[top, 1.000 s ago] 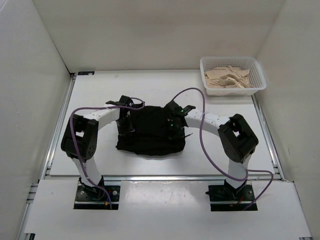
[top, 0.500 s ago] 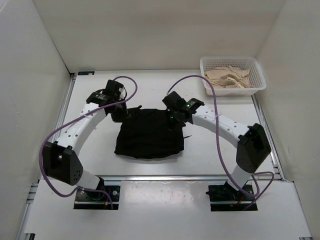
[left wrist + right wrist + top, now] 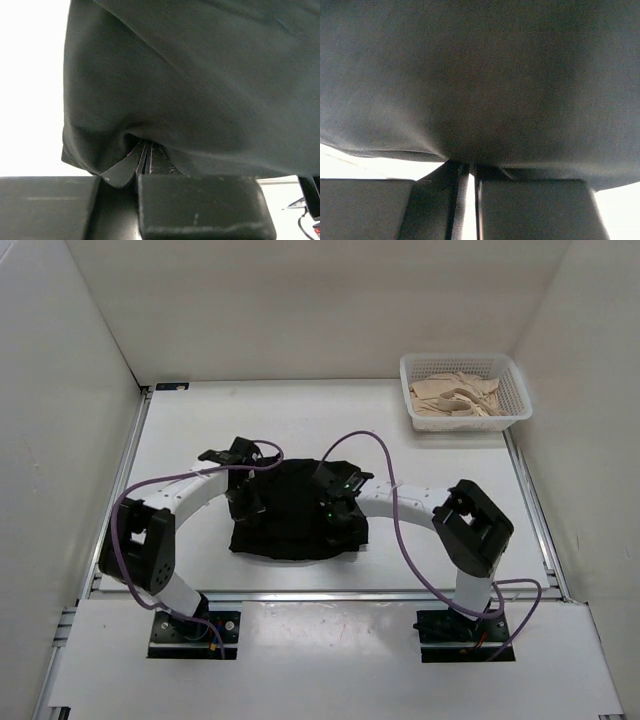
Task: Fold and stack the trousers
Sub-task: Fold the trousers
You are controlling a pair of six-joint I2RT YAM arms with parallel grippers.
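Note:
The black trousers [image 3: 296, 502] lie as a folded bundle in the middle of the white table. My left gripper [image 3: 248, 502] is over the bundle's left side and my right gripper [image 3: 335, 512] is over its right side. In the left wrist view the jaws [image 3: 144, 159] are closed together with black cloth [image 3: 190, 75] bunched into them. In the right wrist view the jaws [image 3: 471, 167] stand almost closed, with a thin slit of light between them, and the black cloth [image 3: 480, 75] is pinched at their tips and fills the view.
A white mesh basket [image 3: 470, 423] holding beige garments [image 3: 455, 395] stands at the back right corner. White walls enclose the table on the left, back and right. Purple cables loop over both arms.
Both grippers are still over the trousers. The bundle's far edge now lies a little nearer and the bundle looks more compact.

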